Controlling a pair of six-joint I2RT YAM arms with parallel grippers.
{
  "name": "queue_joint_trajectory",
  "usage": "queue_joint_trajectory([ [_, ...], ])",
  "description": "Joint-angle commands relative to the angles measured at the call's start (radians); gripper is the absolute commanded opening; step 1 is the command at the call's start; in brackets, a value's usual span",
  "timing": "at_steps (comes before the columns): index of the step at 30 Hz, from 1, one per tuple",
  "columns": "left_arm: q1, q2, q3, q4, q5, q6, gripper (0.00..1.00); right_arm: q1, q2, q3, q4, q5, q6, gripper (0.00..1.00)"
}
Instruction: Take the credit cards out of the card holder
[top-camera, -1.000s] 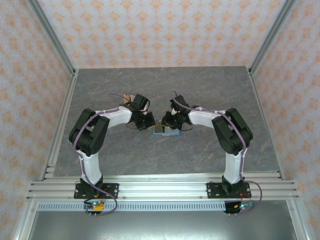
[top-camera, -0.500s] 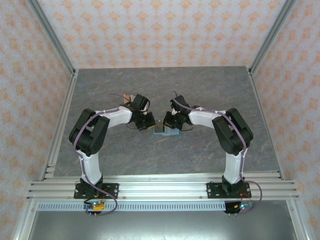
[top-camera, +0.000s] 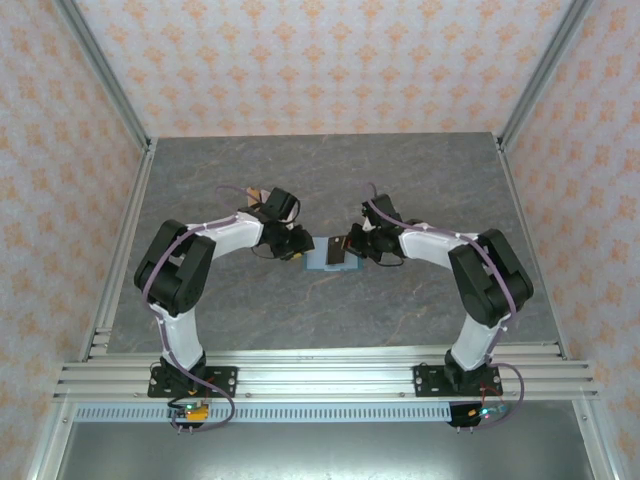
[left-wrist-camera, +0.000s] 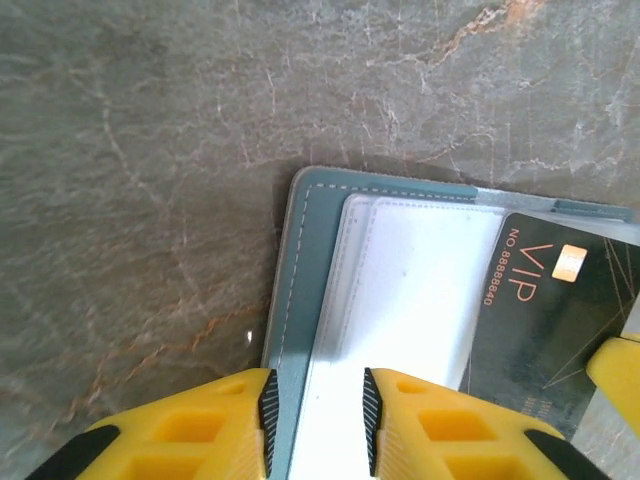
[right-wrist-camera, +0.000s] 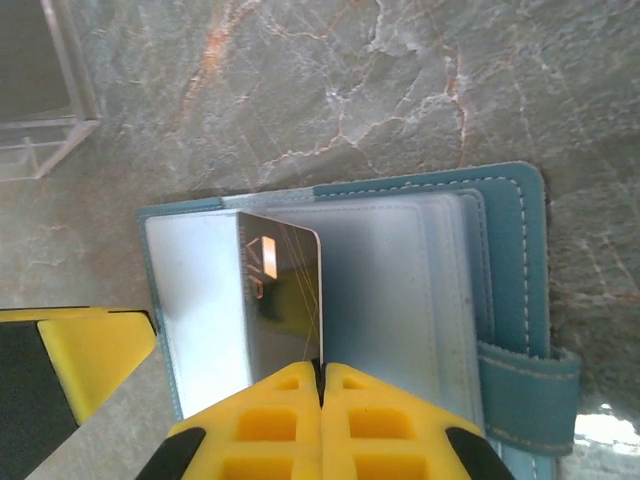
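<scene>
The teal card holder (top-camera: 320, 263) lies open on the table between the two arms, its clear sleeves facing up (left-wrist-camera: 400, 270). My right gripper (right-wrist-camera: 322, 368) is shut on the lower edge of a black credit card (right-wrist-camera: 285, 290) marked VIP, which stands on edge above the holder's sleeves (right-wrist-camera: 400, 300). In the left wrist view that black card (left-wrist-camera: 560, 310) sticks out past the right side of the sleeves. My left gripper (left-wrist-camera: 315, 410) is open, its pads apart over the holder's left edge (left-wrist-camera: 300, 290). From above, the left gripper (top-camera: 303, 252) and right gripper (top-camera: 352, 246) flank the holder.
A clear plastic box (right-wrist-camera: 40, 100) stands on the grey stone tabletop (top-camera: 330, 180) just beyond the holder's left end. A small brownish thing (top-camera: 254, 194) lies behind the left wrist, too small to identify. Aluminium rails (top-camera: 320, 375) run along the near edge.
The right arm has swung right, drawing the black card out of the sleeves with its jaws closed on it. The left jaws have parted.
</scene>
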Motion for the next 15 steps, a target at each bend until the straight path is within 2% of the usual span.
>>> queue_joint_trajectory([
  [1,-0.005,-0.077,0.019,-0.050,-0.036,0.012,0.37,-0.004,-0.066,-0.033,0.057,-0.008,-0.007,0.00],
  [3,-0.005,-0.094,0.014,-0.041,-0.034,0.003,0.43,-0.015,-0.093,-0.050,0.070,-0.016,-0.005,0.00],
  [5,-0.003,-0.113,-0.006,-0.006,-0.026,-0.019,0.54,-0.032,-0.119,-0.074,0.094,-0.039,0.003,0.00],
  [11,0.010,-0.164,-0.077,0.144,0.056,-0.077,0.67,-0.073,-0.162,-0.111,0.173,-0.126,0.031,0.00],
  [15,0.024,-0.185,-0.128,0.302,0.167,-0.144,0.74,-0.077,-0.179,-0.120,0.258,-0.225,0.064,0.00],
])
